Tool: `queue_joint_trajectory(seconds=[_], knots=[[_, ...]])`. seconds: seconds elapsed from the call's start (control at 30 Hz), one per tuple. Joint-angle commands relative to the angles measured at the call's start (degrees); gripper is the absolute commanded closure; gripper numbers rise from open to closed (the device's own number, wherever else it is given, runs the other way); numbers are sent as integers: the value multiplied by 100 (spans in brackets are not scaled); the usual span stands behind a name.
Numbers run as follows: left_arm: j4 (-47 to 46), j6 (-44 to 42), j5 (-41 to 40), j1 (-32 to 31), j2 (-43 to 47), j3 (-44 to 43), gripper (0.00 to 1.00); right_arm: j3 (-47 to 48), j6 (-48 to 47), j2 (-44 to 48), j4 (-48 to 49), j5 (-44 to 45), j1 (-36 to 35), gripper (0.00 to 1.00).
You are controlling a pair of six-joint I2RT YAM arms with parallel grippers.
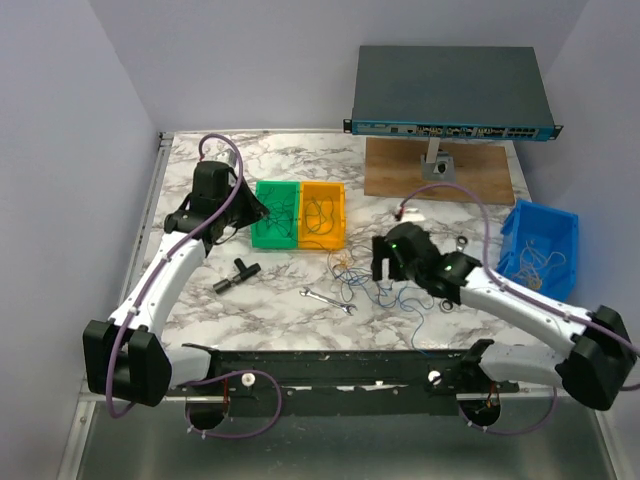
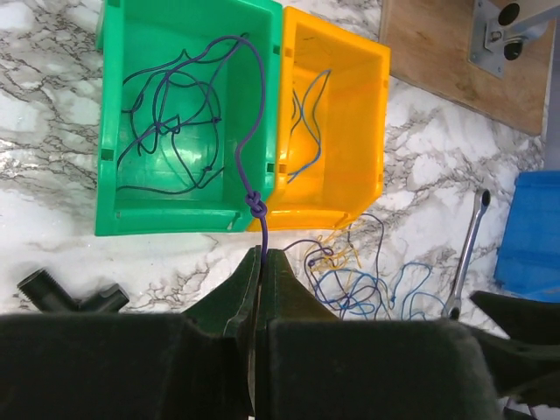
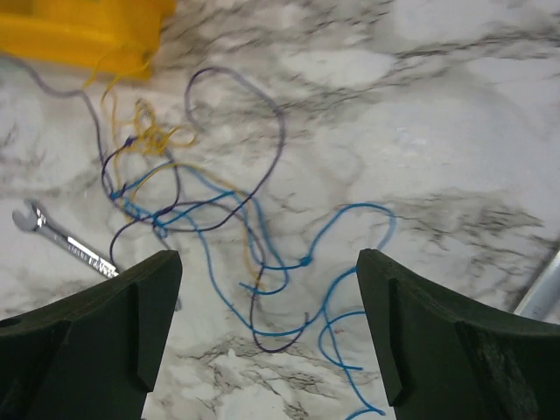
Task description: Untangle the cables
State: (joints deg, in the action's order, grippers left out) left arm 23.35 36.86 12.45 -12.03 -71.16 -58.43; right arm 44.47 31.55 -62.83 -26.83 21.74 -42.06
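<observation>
Marbled white tabletop (image 1: 260, 290) is seen between pale walls, with three bins set on it. A green bin (image 2: 109, 131) and an orange bin (image 2: 367, 105) are placed touching side by side at the middle. A blue bin (image 1: 545, 212) is set well apart at the right edge. Several dark purple strands are coiled in the green bin, and a few blue ones are laid in the orange bin. Some thin pale wires can be made out in the blue bin, too small to tell further.

The cables (image 3: 303, 261) are spread loose on the table just in front of the orange bin, as a tangle of blue, dark purple and yellow strands. The right gripper (image 3: 267, 262) is held over them with its jaws released wide, nothing between them.

The left gripper (image 2: 262, 258) is clenched on a purple strand (image 2: 254, 207). This strand is knotted just above the fingertips and is draped over the near rim into the green bin. That grip is shown only by the left wrist view.

A small wrench (image 1: 328, 301) is laid beside the tangle. In the top view are a black T-shaped pipe piece (image 1: 235, 272), a network switch (image 1: 450, 90) and a wooden board (image 1: 400, 170) shown.
</observation>
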Motion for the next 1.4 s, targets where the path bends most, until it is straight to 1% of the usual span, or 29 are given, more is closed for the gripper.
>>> queue_joint_trajectory(seconds=[0.0, 0.1, 0.2, 0.3, 0.37, 0.47, 0.5, 0.53, 0.6, 0.63, 0.7, 0.77, 0.87, 0.9, 0.93, 1.0, 1.07, 1.17, 1.27, 1.37], knots=[[360, -241, -33, -36, 28, -391, 100, 299, -1090, -878, 957, -780, -747, 11], [512, -275, -50, -38, 39, -534, 100, 579, -1328, -1688, 1577, -1206, -938, 11], [629, -311, 2, -37, 27, -696, 100, 919, -1461, -2407, 2054, -1455, -1009, 13], [756, -368, 92, -36, -43, -875, 100, 1337, -1430, -3110, 2067, -1272, -1045, 14], [895, -422, 71, -35, -115, -1020, 100, 1440, -1361, -3443, 1999, -1031, -1051, 14], [1105, -506, 6, -26, -214, -1264, 100, 1238, -1322, -3640, 1997, -843, -1051, 15], [1189, -535, -1, -10, -243, -1381, 100, 1074, -1302, -3628, 2028, -838, -1052, 18], [1278, -554, -18, 9, -296, -1506, 100, 917, -1207, -3578, 2058, -780, -1052, 24], [1472, -583, -66, 63, -394, -1801, 100, 570, -905, -3417, 1971, -538, -1050, 51], [1539, -584, -64, 96, -438, -1934, 100, 433, -736, -3274, 1900, -432, -1049, 60], [1587, -545, -18, 175, -518, -2100, 100, 55, -365, -2880, 1741, -124, -1049, 69], [1606, -522, -14, 244, -609, -2199, 100, -280, 166, -2334, 1458, 398, -1045, 71], [1628, -509, -88, 339, -701, -2215, 100, -591, 1293, -1553, 562, 1421, -959, 70], [1636, -505, -121, 355, -731, -2196, 100, -646, 1711, -1334, 208, 1653, -889, 71], [1630, -504, -150, 359, -748, -2161, 100, -690, 2077, -1087, -38, 1812, -790, 74], [1545, -496, -24, 353, -765, -2023, 100, -782, 2516, -667, -399, 2025, -610, 78], [1471, -523, 220, 321, -822, -1935, 100, -886, 2681, -263, -426, 2190, -533, 80], [1631, -637, 137, 231, -958, -1998, 100, -957, 2823, 171, -433, 2403, -518, 82], [1745, -702, -62, 205, -1018, -2103, 100, -977, 2747, 333, -344, 2547, -514, 82], [1946, -771, -178, 201, -1096, -2418, 100, -937, 2782, 280, -410, 2727, -514, 82]])
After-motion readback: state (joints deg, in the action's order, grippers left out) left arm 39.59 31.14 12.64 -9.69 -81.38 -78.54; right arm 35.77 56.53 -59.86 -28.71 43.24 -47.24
